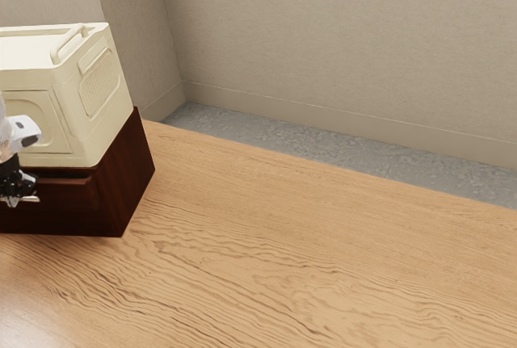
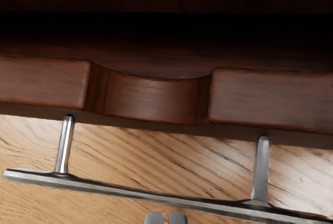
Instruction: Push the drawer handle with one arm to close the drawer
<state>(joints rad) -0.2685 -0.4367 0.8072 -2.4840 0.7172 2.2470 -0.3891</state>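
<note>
The straight silver metal bar handle (image 2: 130, 192) lies lengthwise along the front of the dark reddish-brown wooden drawer (image 2: 151, 96), standing out from it on two posts. The drawer is ajar, a dark gap between its front and the cabinet (image 1: 137, 178). At the exterior view's left edge, the black two-finger gripper (image 1: 14, 186) reaches down by the handle, its fingers (image 2: 155, 219) closed together, just beside the bar's outer side; whether they touch it, I cannot tell. A cream plastic box (image 1: 69, 114) sits atop the cabinet; the light wooden tabletop (image 1: 299, 251) stretches toward the exterior view's right.
</note>
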